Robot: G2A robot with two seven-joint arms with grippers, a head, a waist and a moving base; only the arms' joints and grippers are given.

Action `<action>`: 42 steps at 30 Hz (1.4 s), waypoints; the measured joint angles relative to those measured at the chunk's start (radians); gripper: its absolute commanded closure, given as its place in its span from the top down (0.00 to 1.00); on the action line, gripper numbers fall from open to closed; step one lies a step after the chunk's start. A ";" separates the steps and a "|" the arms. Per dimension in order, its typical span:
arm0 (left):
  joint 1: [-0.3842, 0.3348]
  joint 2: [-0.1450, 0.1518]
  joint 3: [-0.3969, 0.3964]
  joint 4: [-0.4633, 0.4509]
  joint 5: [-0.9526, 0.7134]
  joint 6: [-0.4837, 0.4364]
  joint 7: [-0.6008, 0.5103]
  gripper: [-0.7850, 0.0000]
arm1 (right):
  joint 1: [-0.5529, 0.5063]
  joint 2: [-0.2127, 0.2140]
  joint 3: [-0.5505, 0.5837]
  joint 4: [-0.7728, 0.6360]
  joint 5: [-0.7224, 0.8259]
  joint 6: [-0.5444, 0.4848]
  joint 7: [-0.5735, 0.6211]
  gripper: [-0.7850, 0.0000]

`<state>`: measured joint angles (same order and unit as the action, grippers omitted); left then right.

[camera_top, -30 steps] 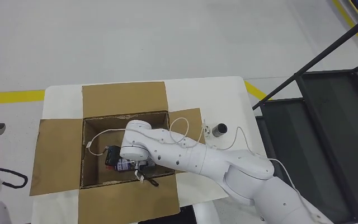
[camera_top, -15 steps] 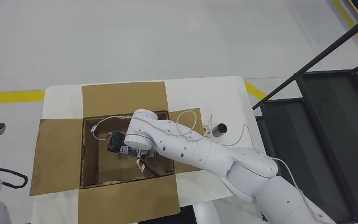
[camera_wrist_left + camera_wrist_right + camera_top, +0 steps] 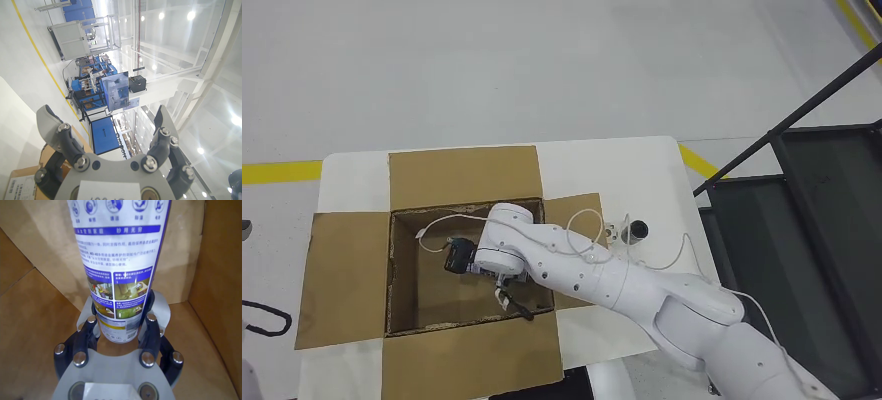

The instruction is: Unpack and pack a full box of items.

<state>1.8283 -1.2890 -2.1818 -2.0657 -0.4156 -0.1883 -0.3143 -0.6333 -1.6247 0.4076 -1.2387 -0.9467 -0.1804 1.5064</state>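
Cardboard box [image 3: 427, 300] contains a spray can [image 3: 119, 266] between the fingers of the right claw [image 3: 123, 308].

White table [image 3: 627, 165], yellow floor line [image 3: 277, 172], dark metal platform [image 3: 832, 190]

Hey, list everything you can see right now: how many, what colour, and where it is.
Cardboard box: one, brown, flaps open, on the table.
Spray can: one, white with blue label, inside the box, off its floor.
Small cylinder: one, dark, on the table beside the box.
Table: one, white, under the box.
Right gripper: one, grey and black, inside the box, half open around the spray can.
Left gripper: one, grey and black, open and empty, pointing toward the ceiling.
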 measured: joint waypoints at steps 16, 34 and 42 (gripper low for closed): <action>0.000 0.000 0.000 0.000 0.000 0.000 0.000 1.00 | 0.034 -0.056 -0.032 0.080 0.000 -0.007 -0.039 0.84; 0.000 0.000 0.000 0.000 0.000 0.000 0.000 1.00 | 0.054 -0.120 -0.055 0.209 0.024 -0.035 -0.084 0.26; 0.000 0.000 0.000 0.000 0.000 0.000 0.000 1.00 | 0.046 -0.113 -0.009 0.201 0.043 -0.062 -0.136 0.00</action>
<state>1.8283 -1.2890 -2.1818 -2.0657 -0.4156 -0.1883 -0.3143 -0.5869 -1.7376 0.3986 -1.0373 -0.9036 -0.2423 1.3709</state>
